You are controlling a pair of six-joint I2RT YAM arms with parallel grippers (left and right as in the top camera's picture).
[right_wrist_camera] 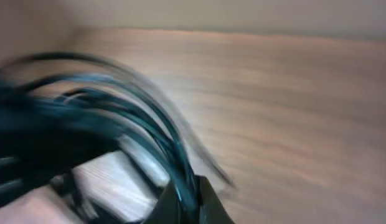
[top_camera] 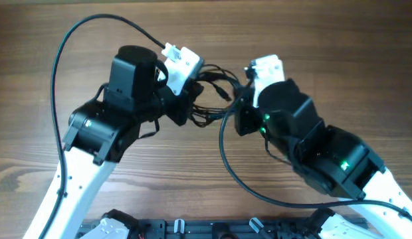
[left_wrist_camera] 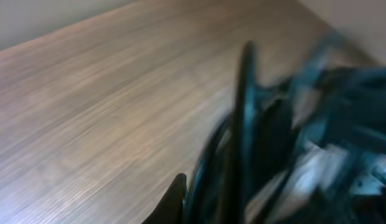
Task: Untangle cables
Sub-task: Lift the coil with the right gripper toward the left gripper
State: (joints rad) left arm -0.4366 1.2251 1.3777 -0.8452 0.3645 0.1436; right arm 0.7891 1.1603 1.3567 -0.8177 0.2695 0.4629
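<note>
The cables (top_camera: pixel 216 89) are a bundle of thin dark-green loops lifted between my two grippers at the table's middle. My left gripper (top_camera: pixel 193 103) grips the bundle's left side. In the blurred left wrist view one finger shows, the gripper (left_wrist_camera: pixel 199 205) holds the cables (left_wrist_camera: pixel 243 112) against it, and a strand runs straight up. My right gripper (top_camera: pixel 238 113) grips the bundle's right side. In the right wrist view the gripper (right_wrist_camera: pixel 188 199) is shut on several strands of the cables (right_wrist_camera: pixel 137 106), which fan out to the left.
The wooden table (top_camera: pixel 339 53) lies under both arms. A thick black arm wire (top_camera: pixel 60 66) arcs at the left and another arm wire (top_camera: pixel 232 172) loops at the front middle. A black rail (top_camera: pixel 193 229) runs along the front edge.
</note>
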